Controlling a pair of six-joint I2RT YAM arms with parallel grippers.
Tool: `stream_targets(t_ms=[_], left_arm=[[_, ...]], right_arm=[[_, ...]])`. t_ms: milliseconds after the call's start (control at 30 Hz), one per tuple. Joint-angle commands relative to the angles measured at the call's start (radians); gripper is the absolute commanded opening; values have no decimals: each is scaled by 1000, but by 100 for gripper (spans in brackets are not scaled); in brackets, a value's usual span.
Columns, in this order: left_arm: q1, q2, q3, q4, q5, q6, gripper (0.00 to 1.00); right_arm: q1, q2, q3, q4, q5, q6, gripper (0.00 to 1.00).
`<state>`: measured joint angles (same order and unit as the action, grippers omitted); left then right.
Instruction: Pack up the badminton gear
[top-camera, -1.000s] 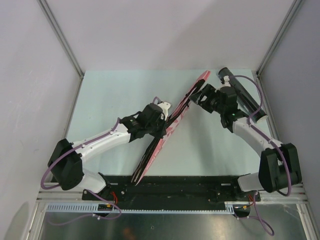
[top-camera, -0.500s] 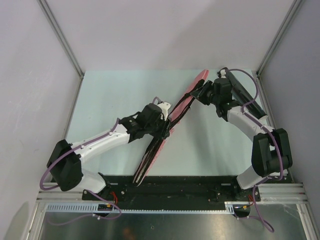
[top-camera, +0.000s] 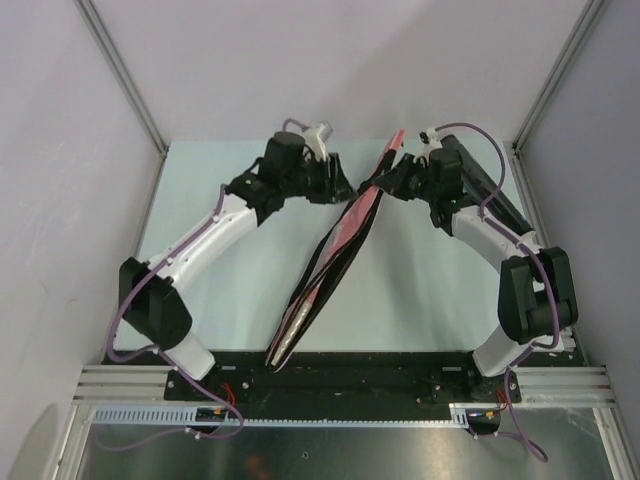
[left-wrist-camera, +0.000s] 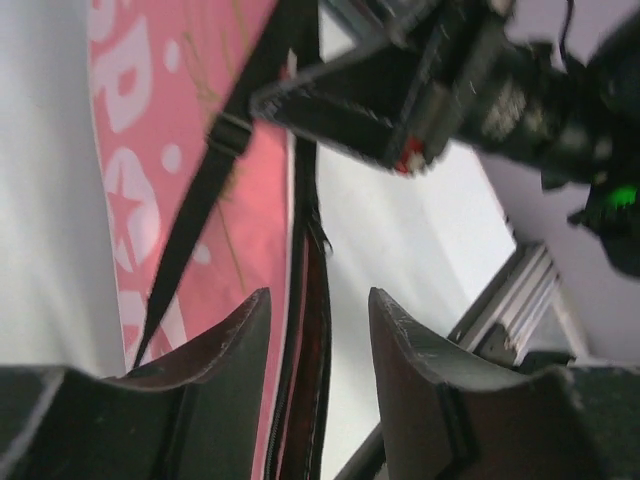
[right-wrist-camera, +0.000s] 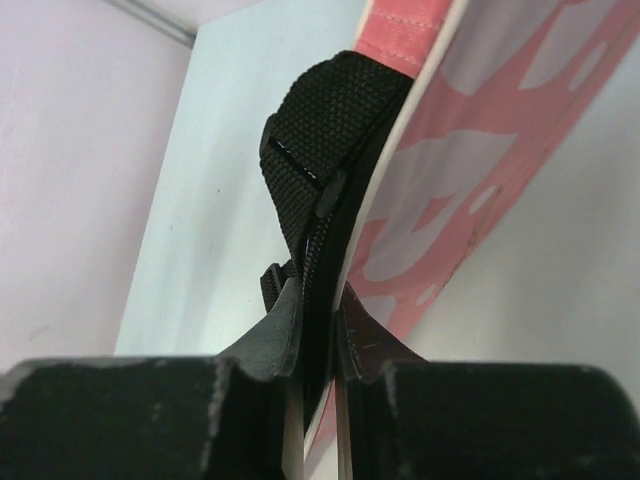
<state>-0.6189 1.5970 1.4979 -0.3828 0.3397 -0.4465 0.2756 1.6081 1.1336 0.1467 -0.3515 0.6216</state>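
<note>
We are finding the racket cover standing on edge, diagonal across the table. The right gripper is pinching its zipper seam; the left gripper is gaping, empty. We are judging it light and floppy: hold the seam.

We see our right gripper pinched tight on the black zippered edge of the pink racket cover, which stands on edge. Its black strap loops just beyond the fingertips, and the pale desk runs to its edge along the wall.
</note>
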Motion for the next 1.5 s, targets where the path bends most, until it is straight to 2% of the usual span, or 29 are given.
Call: stream_targets(t_ms=[0,100,133,233,300,400,500,567,633,667,700,767,867,900,1100,1200,1233,1267,1300,1333,1367,1400,1467], left_arm=[[106,53,126,2,21,-272,50],[149,92,203,2,-2,-351,60],[156,96,217,1,-68,-359,60],[156,130,277,-1,-140,-359,69],[159,176,330,-1,-133,-342,73],[163,234,426,-4,-151,-282,93],[165,273,507,-7,-140,-265,95],[156,282,547,-17,-210,-221,94],[151,285,564,-63,-281,-193,86],[153,279,565,-83,-322,-187,76],[154,273,553,-94,-391,-181,75],[159,259,538,-99,-416,-156,74],[160,253,532,-107,-464,-147,60],[168,247,524,-107,-478,-150,60],[183,270,567,-107,-458,-126,49],[183,294,594,-107,-441,-115,30],[183,306,607,-107,-449,-110,20],[183,307,607,-107,-459,-109,1],[183,304,605,-107,-473,-107,0],[183,297,599,-108,-497,-106,0],[183,288,590,-110,-520,-112,0],[183,262,579,-110,-547,-126,0],[182,239,545,-111,-624,-158,0]], right_arm=[[13,53,116,191,-240,-236,0],[31,117,192,194,-317,-309,0],[37,139,215,200,-328,-325,0],[62,165,238,237,-351,-361,0],[74,180,261,241,-373,-372,0],[103,211,322,240,-380,-390,0],[143,259,440,174,-371,-452,0],[183,294,547,41,-337,-512,0],[209,297,572,-3,-295,-556,0],[220,293,568,14,-291,-545,0],[221,282,554,36,-300,-531,0],[229,271,549,65,-302,-511,0],[252,243,529,74,-307,-531,0],[263,237,528,70,-304,-536,0],[287,225,534,45,-330,-566,0],[295,242,561,24,-331,-557,0],[300,246,568,18,-320,-551,3],[304,246,575,7,-299,-539,10],[309,243,580,-45,-202,-527,36],[319,239,589,-93,-126,-504,49],[323,228,612,-213,-60,-473,57],[324,220,615,-260,41,-371,66],[318,190,583,-347,86,-278,71]])
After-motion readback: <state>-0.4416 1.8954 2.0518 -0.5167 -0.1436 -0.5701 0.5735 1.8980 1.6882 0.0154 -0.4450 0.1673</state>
